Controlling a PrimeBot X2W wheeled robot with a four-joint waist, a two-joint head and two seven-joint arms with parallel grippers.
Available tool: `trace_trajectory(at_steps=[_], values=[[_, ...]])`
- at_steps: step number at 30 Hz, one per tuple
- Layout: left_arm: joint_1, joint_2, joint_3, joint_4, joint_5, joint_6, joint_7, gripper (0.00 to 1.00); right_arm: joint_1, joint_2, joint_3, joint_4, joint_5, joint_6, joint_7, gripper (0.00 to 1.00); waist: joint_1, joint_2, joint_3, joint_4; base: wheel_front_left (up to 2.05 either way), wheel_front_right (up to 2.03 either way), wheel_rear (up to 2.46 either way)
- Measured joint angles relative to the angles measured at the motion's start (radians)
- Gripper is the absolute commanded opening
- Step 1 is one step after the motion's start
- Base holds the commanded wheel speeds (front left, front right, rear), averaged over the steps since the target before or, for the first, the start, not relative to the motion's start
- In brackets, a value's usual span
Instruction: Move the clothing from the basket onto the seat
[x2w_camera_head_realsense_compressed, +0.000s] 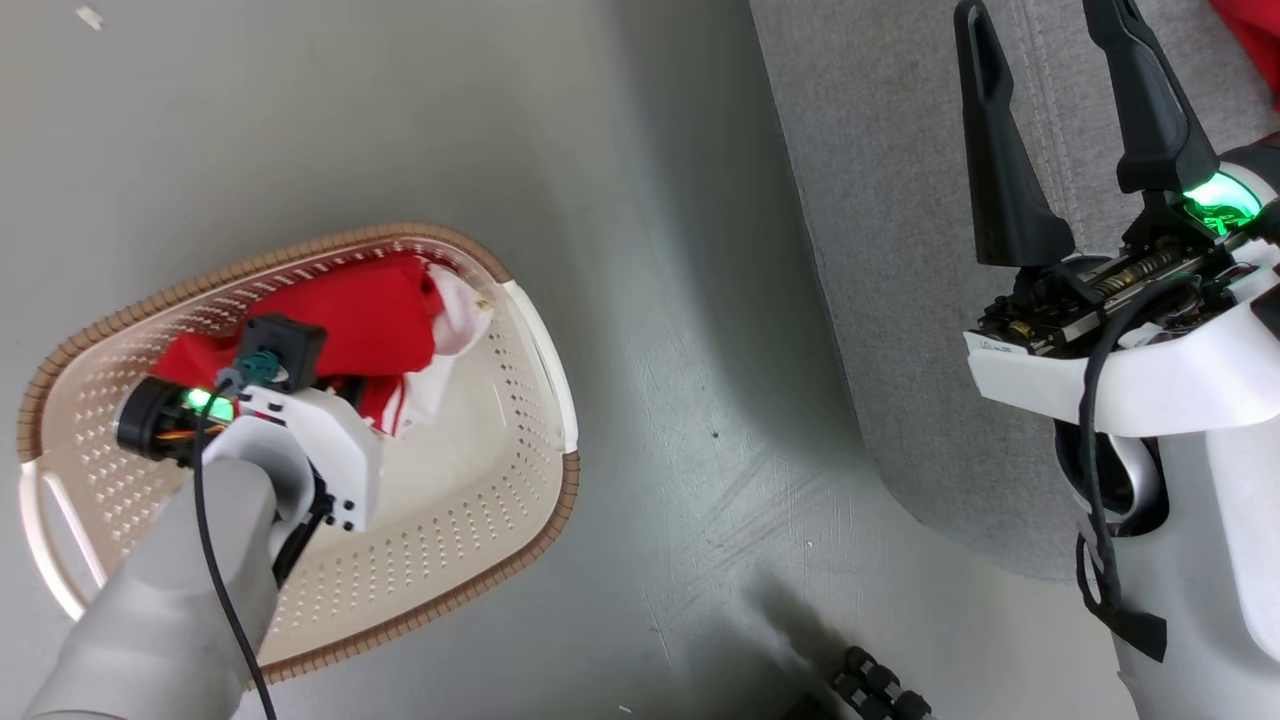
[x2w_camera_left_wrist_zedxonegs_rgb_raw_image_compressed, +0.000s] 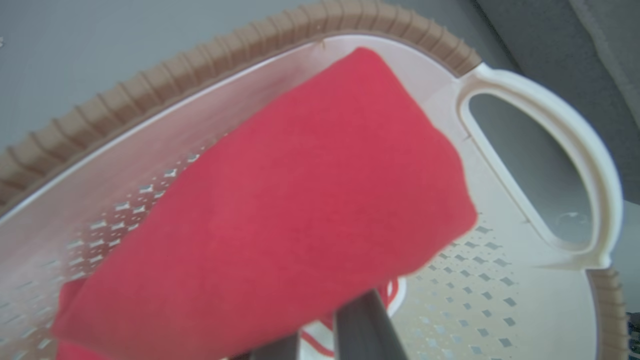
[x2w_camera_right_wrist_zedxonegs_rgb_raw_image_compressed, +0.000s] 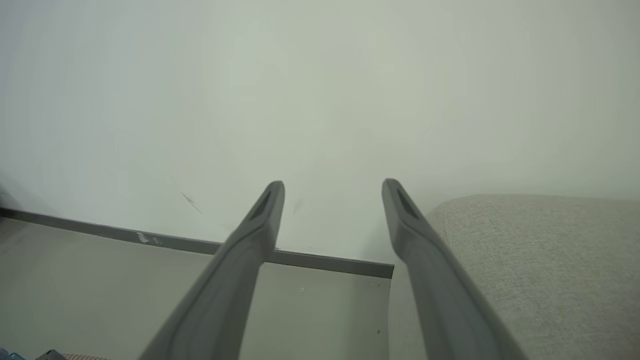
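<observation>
One soft red garment (x2w_camera_left_wrist_zedxonegs_rgb_raw_image_compressed: 280, 210) pinched by left gripper (x2w_camera_left_wrist_zedxonegs_rgb_raw_image_compressed: 320, 327) in cream perforated plastic basket (x2w_camera_head_realsense_compressed: 545, 350); right gripper (x2w_camera_right_wrist_zedxonegs_rgb_raw_image_compressed: 333, 186) spread; next: lift toward grey-green fabric seat (x2w_camera_head_realsense_compressed: 900, 250).

Lit softly and evenly. Shadowed on the floor (x2w_camera_head_realsense_compressed: 690, 250) right of the basket (x2w_camera_head_realsense_compressed: 545, 350). Blurred on the red garment (x2w_camera_left_wrist_zedxonegs_rgb_raw_image_compressed: 300, 200) inside the basket; bowed along its rim.

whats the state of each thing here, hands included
left hand, shut on the basket garment
right hand, open, empty
basket garment, bunched up, inside the basket
basket, upright, holds one garment
second garment, lying on the seat, mostly cut off by the frame
seat, one garment on it
</observation>
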Motion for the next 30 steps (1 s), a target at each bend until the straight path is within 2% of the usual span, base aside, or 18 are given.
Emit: trace_trajectory(at_steps=[30], values=[[0.135, -0.001, -0.102, -0.202, -0.155, -0.001, -0.062, 0.0, 0.015, -0.001, 0.002, 0.106, -0.029, 0.0, 0.0, 1.0, 0.0, 0.0, -0.267, 0.072, 0.0, 0.0, 0.0]])
